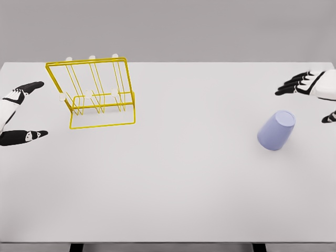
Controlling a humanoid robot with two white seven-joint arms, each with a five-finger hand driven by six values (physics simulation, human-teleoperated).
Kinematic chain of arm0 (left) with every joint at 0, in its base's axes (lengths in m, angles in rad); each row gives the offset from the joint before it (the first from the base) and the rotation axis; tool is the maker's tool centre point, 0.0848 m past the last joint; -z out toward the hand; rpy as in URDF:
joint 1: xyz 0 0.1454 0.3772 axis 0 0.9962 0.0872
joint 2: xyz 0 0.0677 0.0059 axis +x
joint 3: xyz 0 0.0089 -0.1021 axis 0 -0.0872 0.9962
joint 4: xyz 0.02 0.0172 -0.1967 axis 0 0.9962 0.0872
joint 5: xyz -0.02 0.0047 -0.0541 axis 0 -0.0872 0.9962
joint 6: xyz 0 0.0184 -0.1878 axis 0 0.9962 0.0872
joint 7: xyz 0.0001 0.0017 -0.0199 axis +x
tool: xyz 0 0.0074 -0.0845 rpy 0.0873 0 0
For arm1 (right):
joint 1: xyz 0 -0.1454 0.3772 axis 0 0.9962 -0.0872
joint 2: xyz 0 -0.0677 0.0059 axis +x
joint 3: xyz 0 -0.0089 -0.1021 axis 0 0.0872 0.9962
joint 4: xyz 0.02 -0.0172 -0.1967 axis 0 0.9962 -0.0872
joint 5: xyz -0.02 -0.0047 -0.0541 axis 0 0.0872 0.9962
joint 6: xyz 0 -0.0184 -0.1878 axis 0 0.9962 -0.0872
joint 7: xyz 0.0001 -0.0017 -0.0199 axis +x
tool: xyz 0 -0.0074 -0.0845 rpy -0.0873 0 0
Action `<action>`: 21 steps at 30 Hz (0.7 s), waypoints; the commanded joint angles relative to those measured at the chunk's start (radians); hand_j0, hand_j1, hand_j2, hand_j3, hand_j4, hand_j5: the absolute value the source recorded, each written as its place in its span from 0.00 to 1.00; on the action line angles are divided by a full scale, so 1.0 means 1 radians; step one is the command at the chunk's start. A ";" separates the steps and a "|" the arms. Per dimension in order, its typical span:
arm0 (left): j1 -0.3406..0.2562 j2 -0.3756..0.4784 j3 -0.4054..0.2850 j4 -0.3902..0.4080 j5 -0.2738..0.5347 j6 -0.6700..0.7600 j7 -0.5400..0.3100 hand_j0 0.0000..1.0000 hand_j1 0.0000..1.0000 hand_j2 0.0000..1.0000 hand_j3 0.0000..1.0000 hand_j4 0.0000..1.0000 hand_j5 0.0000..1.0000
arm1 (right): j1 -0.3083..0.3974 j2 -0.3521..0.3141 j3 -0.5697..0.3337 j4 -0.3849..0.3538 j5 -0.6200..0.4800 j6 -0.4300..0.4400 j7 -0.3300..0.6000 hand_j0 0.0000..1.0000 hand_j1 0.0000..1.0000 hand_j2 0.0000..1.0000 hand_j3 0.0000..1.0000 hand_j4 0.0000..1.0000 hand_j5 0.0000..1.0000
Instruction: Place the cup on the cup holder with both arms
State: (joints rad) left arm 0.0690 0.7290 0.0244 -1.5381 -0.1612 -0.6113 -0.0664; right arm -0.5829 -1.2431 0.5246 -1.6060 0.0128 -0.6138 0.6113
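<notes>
We are at the very start: nothing is grasped yet. Nearest us on the white bench (168,210), the cup (276,130) stands mouth-down (lavender, slightly tilted) at the right. Just beyond it our right hand (310,90) hovers with fingers spread, empty; it must reach in and close round the cup. Our left hand (18,113), also spread and empty, waits beside the yellow wire cup holder (97,94) at the far left.

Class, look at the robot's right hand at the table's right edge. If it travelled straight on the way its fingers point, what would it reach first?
The right hand points left across the table. That line looks free at first, passing above the cup; the yellow cup holder would probably come first, though height is unclear.
</notes>
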 commanded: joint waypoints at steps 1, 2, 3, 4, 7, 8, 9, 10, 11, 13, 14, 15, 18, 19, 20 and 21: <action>0.000 0.001 0.000 0.000 0.006 0.000 0.000 1.00 1.00 1.00 1.00 1.00 1.00 | -0.002 0.002 0.023 0.018 0.004 0.003 0.000 1.00 1.00 1.00 1.00 1.00 1.00; 0.000 0.001 0.000 0.000 0.006 0.000 0.000 1.00 1.00 1.00 1.00 1.00 1.00 | -0.002 0.005 0.038 0.020 0.018 0.003 0.000 1.00 1.00 1.00 1.00 1.00 1.00; 0.000 0.001 0.000 0.000 0.006 0.000 0.000 1.00 1.00 1.00 1.00 1.00 1.00 | -0.002 0.017 0.049 0.034 0.033 0.003 0.000 1.00 1.00 1.00 1.00 1.00 1.00; 0.000 0.001 0.000 0.000 0.006 0.000 0.000 1.00 1.00 1.00 1.00 1.00 1.00 | -0.002 0.050 0.051 0.064 0.050 0.003 0.000 1.00 1.00 1.00 1.00 1.00 1.00; 0.000 0.001 0.000 0.000 0.006 0.000 0.000 1.00 1.00 1.00 1.00 1.00 1.00 | -0.003 0.076 0.066 0.067 0.068 0.003 0.000 1.00 1.00 1.00 1.00 1.00 1.00; 0.000 0.001 0.002 0.001 0.005 0.000 0.000 1.00 1.00 1.00 1.00 1.00 1.00 | -0.005 0.079 0.074 0.067 0.072 0.003 0.000 1.00 1.00 1.00 1.00 1.00 1.00; 0.000 0.001 0.002 0.001 0.003 0.000 0.000 1.00 1.00 1.00 1.00 1.00 1.00 | -0.005 0.093 0.081 0.070 0.073 0.003 0.000 1.00 1.00 1.00 1.00 1.00 1.00; 0.000 0.001 0.002 0.001 0.003 0.000 0.000 1.00 1.00 1.00 1.00 1.00 1.00 | -0.008 0.105 0.083 0.083 0.082 0.003 0.000 1.00 1.00 1.00 1.00 1.00 1.00; 0.000 0.001 0.002 0.001 0.002 0.000 0.000 1.00 1.00 1.00 1.00 1.00 1.00 | -0.012 0.119 0.083 0.089 0.104 0.003 0.000 1.00 1.00 1.00 1.00 1.00 1.00; 0.000 0.001 0.000 0.000 0.003 0.000 0.000 1.00 1.00 1.00 1.00 1.00 1.00 | -0.014 0.135 0.083 0.103 0.118 0.003 0.000 1.00 1.00 1.00 1.00 1.00 1.00; 0.000 0.000 0.000 0.000 0.003 0.000 0.000 1.00 1.00 1.00 1.00 1.00 1.00 | -0.015 0.149 0.083 0.120 0.124 0.003 0.000 1.00 1.00 1.00 1.00 1.00 1.00; 0.000 0.000 0.000 0.000 0.003 0.000 0.000 1.00 1.00 1.00 1.00 1.00 1.00 | -0.015 0.160 0.083 0.135 0.131 0.003 0.000 1.00 1.00 1.00 1.00 1.00 1.00; 0.000 0.000 0.000 0.000 0.005 0.000 0.000 1.00 1.00 1.00 1.00 1.00 1.00 | -0.015 0.169 0.100 0.162 0.147 0.003 0.000 1.00 1.00 1.00 1.00 1.00 1.00; 0.000 0.000 0.000 0.000 0.005 0.000 0.000 1.00 1.00 1.00 1.00 1.00 1.00 | -0.017 0.174 0.103 0.173 0.147 0.003 0.000 1.00 1.00 1.00 1.00 1.00 1.00; 0.000 0.000 0.000 0.000 0.005 0.000 0.000 1.00 1.00 1.00 1.00 1.00 1.00 | -0.017 0.177 0.106 0.176 0.147 0.003 0.000 1.00 1.00 1.00 1.00 1.00 1.00; 0.000 0.000 0.000 0.000 0.005 0.000 0.000 1.00 1.00 1.00 1.00 1.00 1.00 | -0.017 0.178 0.114 0.178 0.150 0.003 0.000 1.00 1.00 1.00 1.00 1.00 1.00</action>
State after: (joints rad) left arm 0.0690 0.7276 0.0244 -1.5383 -0.1632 -0.6113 -0.0664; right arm -0.5998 -1.0718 0.6284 -1.4425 0.1624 -0.6135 0.6113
